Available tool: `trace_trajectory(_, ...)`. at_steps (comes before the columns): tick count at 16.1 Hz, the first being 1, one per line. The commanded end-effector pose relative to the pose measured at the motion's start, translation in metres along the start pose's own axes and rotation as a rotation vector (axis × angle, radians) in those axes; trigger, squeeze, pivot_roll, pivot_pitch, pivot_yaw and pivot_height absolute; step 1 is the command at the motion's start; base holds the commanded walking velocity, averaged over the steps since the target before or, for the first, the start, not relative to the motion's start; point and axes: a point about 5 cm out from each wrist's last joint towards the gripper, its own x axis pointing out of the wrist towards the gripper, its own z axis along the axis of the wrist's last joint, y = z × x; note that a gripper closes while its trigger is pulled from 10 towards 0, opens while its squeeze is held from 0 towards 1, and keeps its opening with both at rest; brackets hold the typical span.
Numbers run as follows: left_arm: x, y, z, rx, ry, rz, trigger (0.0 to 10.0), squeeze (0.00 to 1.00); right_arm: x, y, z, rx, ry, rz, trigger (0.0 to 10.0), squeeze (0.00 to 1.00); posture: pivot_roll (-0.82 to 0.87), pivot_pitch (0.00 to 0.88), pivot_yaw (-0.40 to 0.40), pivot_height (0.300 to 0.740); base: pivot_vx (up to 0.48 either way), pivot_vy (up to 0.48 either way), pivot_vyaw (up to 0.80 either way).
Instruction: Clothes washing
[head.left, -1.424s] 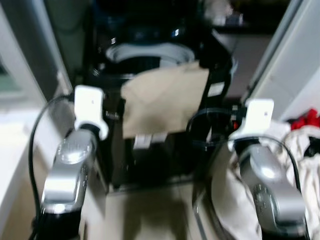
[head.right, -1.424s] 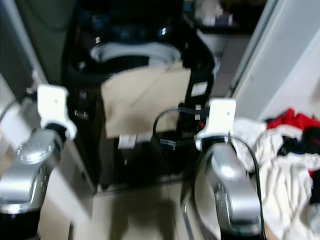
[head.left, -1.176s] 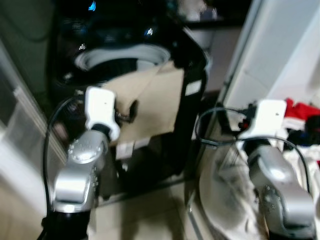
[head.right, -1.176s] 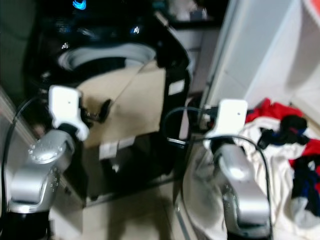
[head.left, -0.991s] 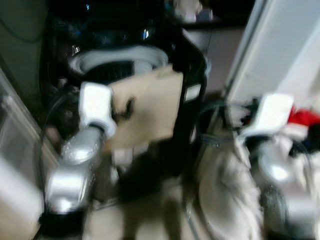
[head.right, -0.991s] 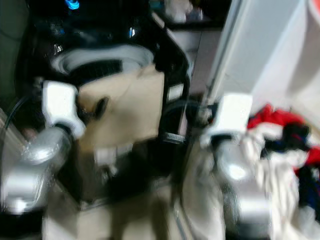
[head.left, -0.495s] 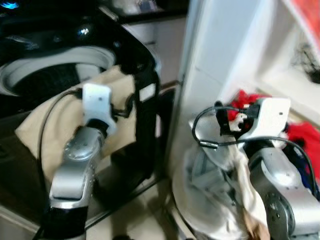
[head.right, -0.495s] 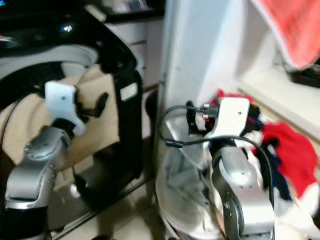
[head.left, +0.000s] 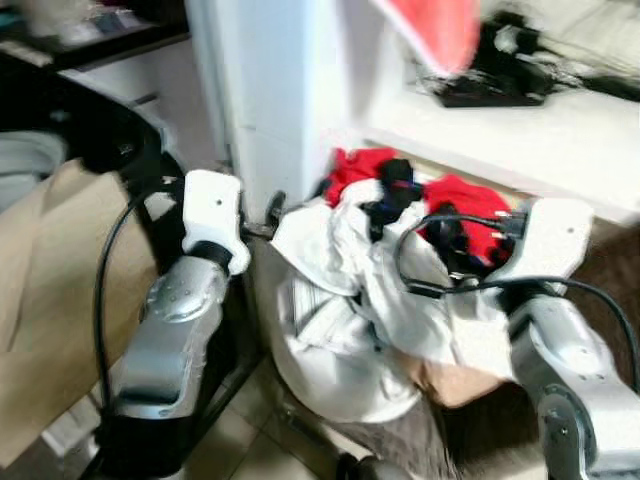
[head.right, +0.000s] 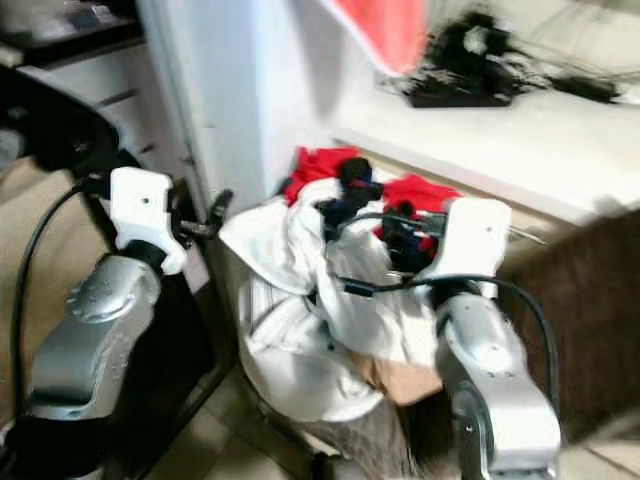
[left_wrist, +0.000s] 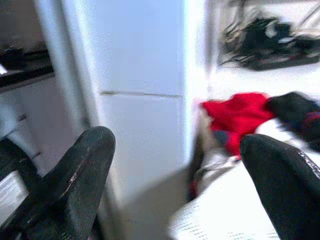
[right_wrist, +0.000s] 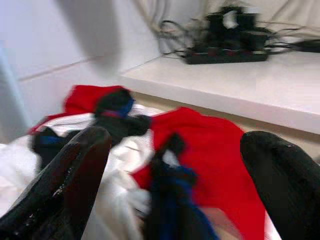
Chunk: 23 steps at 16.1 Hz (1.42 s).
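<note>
Laundry pile (head.left: 350, 300): white, red (right_wrist: 200, 145) and dark garments heaped on a raised brown support against a white cabinet (head.left: 270, 90), below a white surface (head.right: 500, 140) carrying black cables. Right hand (right_wrist: 172, 165) hovered just above the pile, fingers apart and empty, apparently poised to pick; left hand (left_wrist: 175, 170), likewise spread, was raised beside the cabinet.

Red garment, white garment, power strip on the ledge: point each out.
red garment (right_wrist: 200, 145): right wrist view, middle of the red cloth.
white garment (head.left: 340, 330): left eye view, front folds of the pile.
power strip (head.right: 460, 97): right eye view, its dark body on the ledge.
</note>
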Motion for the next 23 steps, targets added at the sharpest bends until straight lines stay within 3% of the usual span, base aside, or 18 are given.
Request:
trace_trajectory(1,-0.001,0.008,-0.002,0.006,0.009,0.034,10.0,0.00,0.001,0.004,0.002,0.008,-0.012,0.028,10.0,0.00,-0.09,0.000,-0.014,0.740,0.000,0.480,0.00)
trace_trajectory(7,-0.002,0.008,-0.002,0.018,0.010,0.028,10.0,0.00,0.003,0.007,0.004,0.000,-0.027,0.060,10.0,0.00,-0.09,0.000,-0.016,0.740,0.000,0.469,0.00)
trace_trajectory(8,-0.002,0.008,-0.001,0.106,0.013,0.047,10.0,0.00,0.003,0.008,0.003,-0.008,-0.027,0.065,10.0,0.00,-0.09,0.000,-0.017,0.740,0.000,-0.375,0.00)
trace_trajectory(9,-0.001,0.007,-0.001,0.143,0.010,0.050,10.0,0.00,0.003,0.008,0.003,-0.014,-0.027,0.065,10.0,0.00,-0.09,0.000,-0.018,0.740,0.000,-0.480,0.00)
trace_trajectory(11,-0.001,0.006,-0.004,0.064,0.021,0.058,10.0,0.00,0.005,0.003,0.002,-0.087,-0.050,0.011,10.0,0.00,-0.09,0.000,-0.018,0.740,0.000,-0.480,0.00)
trace_trajectory(12,-0.002,0.003,-0.001,0.069,-0.002,0.041,10.0,0.00,0.007,0.000,0.001,-0.116,-0.051,0.002,10.0,0.00,-0.09,0.000,-0.020,0.740,0.000,0.000,0.00)
trace_trajectory(15,-0.002,0.001,0.002,0.055,-0.012,0.035,10.0,0.00,0.008,-0.006,-0.004,-0.061,-0.029,-0.018,10.0,0.00,-0.08,0.000,-0.026,0.740,0.000,0.000,0.00)
trace_trajectory(20,-0.002,-0.001,0.007,0.045,-0.051,0.030,10.0,0.00,0.009,-0.002,-0.002,-0.011,-0.047,0.032,10.0,0.00,-0.08,0.000,-0.029,0.740,0.176,0.000,0.00)
trace_trajectory(23,-0.002,0.001,0.010,0.033,-0.068,0.050,10.0,0.00,0.010,-0.001,0.000,-0.009,-0.056,0.042,10.0,0.00,-0.08,0.000,-0.028,0.740,0.320,0.000,-0.80)
